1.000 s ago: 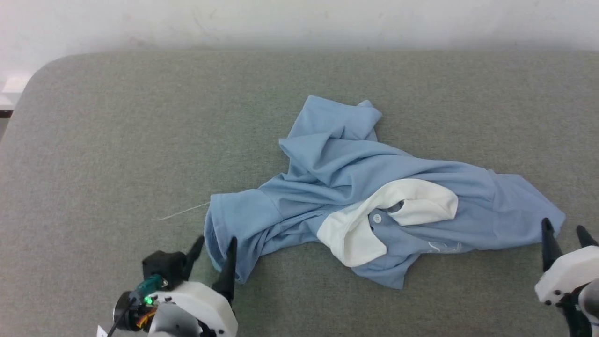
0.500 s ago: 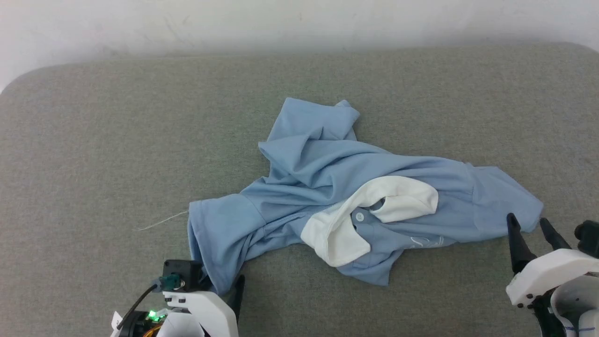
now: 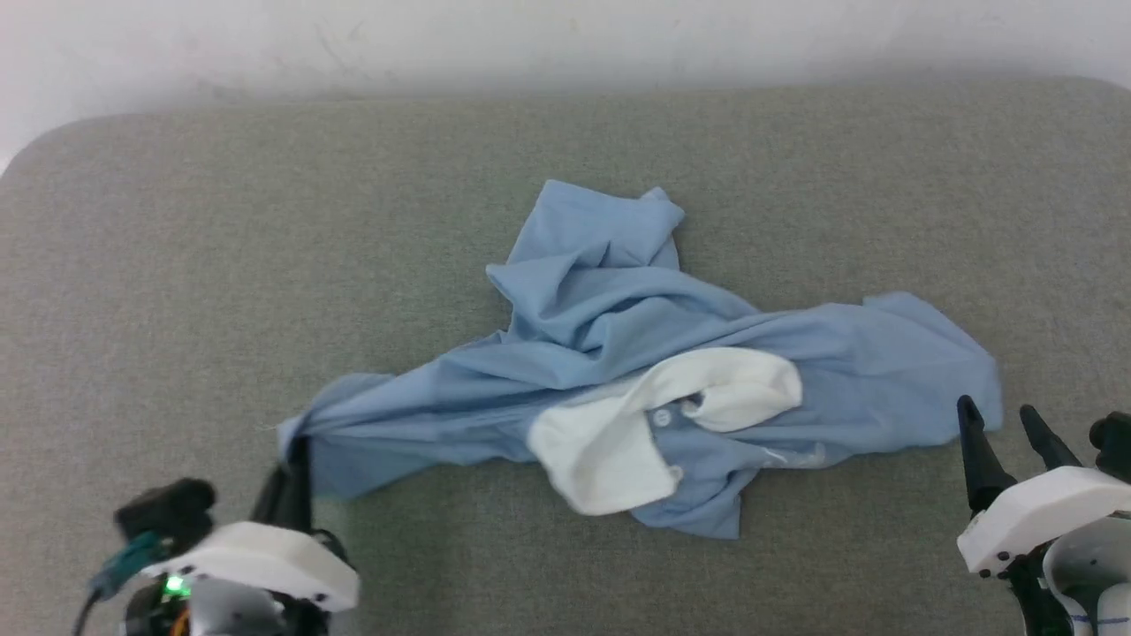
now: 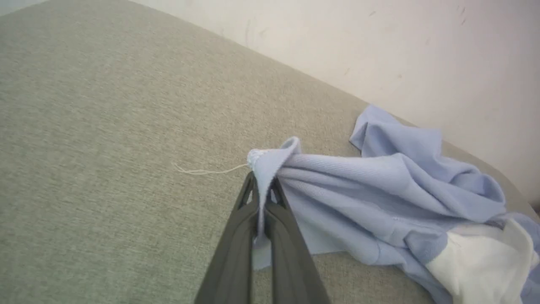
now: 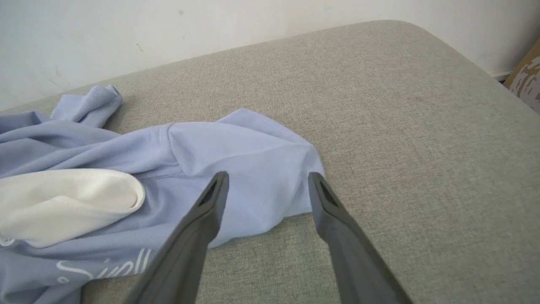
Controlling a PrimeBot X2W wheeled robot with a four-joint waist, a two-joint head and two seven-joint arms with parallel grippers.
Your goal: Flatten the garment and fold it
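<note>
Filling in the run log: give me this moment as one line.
left gripper: shut on garment sleeve edge | right gripper: open, at opposite sleeve, not gripping | garment: crumpled on grey surface

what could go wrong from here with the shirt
1. The left gripper pinches just a small edge of the shirt; pulling could slip it free.
2. The right gripper is open at the shirt's other end, so a one-sided pull may drag the bunched shirt rather than flatten it.
</note>
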